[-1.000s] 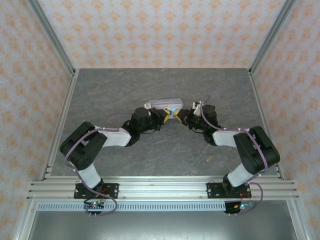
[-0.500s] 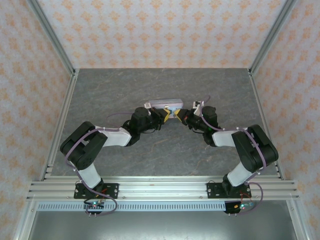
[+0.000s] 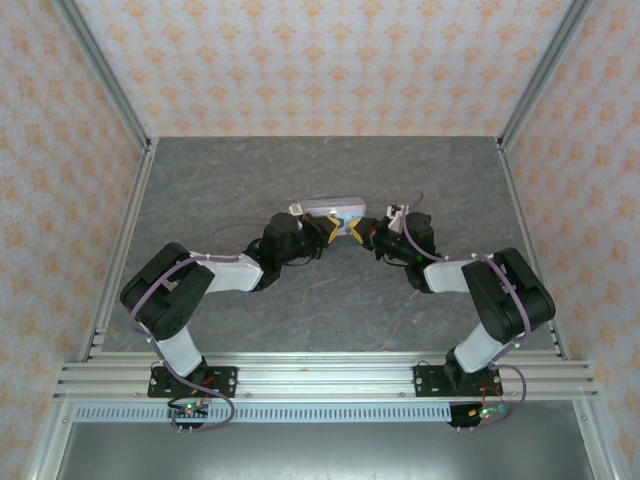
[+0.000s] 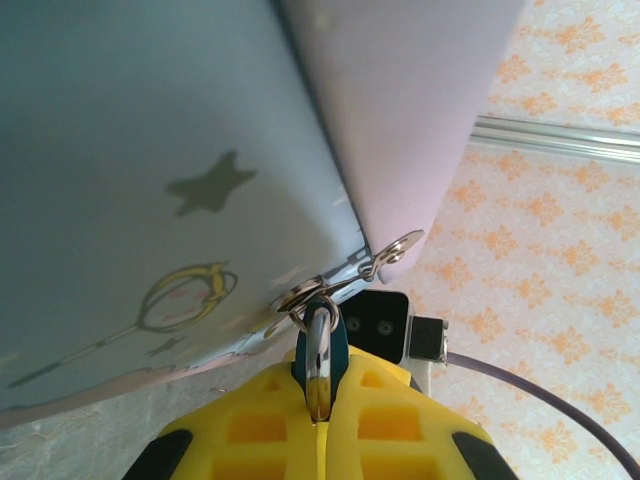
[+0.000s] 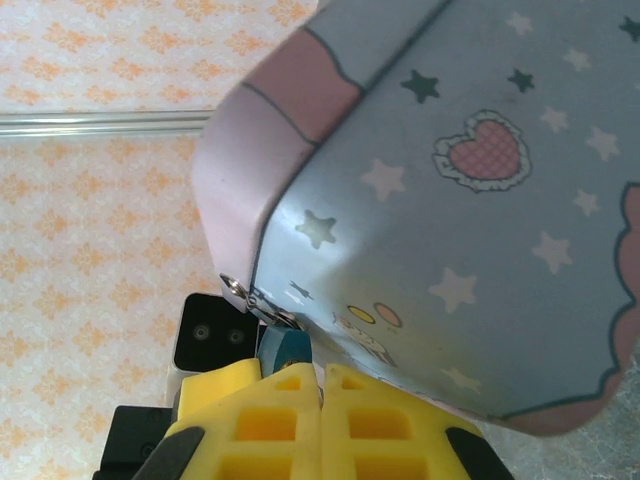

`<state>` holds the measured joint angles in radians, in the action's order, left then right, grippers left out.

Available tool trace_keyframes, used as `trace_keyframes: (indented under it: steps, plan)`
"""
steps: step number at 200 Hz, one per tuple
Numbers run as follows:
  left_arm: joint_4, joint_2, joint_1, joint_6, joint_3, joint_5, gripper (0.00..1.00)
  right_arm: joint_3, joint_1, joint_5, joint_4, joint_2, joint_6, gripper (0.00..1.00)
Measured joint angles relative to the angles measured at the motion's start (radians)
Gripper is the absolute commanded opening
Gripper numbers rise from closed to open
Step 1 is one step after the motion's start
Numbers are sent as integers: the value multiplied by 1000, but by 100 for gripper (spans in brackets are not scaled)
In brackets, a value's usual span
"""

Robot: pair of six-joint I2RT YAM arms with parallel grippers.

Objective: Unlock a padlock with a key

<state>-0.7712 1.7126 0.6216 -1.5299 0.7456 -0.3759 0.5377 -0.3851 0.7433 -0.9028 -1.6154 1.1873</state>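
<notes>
Bottom centre, left wrist view: left claw (image 4: 318, 425), ribbed yellow pads (image 4: 250, 430), clenched on the small teal padlock (image 4: 322, 352); its steel shackle hooks the ring (image 4: 300, 293) on the smooth pastel tin (image 4: 150, 150) above; right wrist view: right claw (image 5: 322, 400) pinched shut, pads touching, padlock just beyond.

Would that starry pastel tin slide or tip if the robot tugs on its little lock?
Probably it slides: the tin looks like thin, smooth painted metal, likely light for its size. Its broad flat faces suggest it would not roll. The padlock is hooked through a hasp near the middle of the front, so a pull there may drag it straight.
</notes>
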Motion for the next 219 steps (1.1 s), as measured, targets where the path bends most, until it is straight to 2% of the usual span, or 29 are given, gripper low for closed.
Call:
trace_keyframes:
  steps: [105, 166, 219]
  plan:
    - [108, -3, 0, 85, 0, -2, 0, 1, 0, 58, -18, -79, 84, 0]
    - [109, -3, 0, 83, 0, -5, 0, 1, 0, 58, -10, -77, 64, 0]
    - [62, -12, 0, 27, -2, -5, 0, 1, 3, 46, 1, -35, 47, 0]
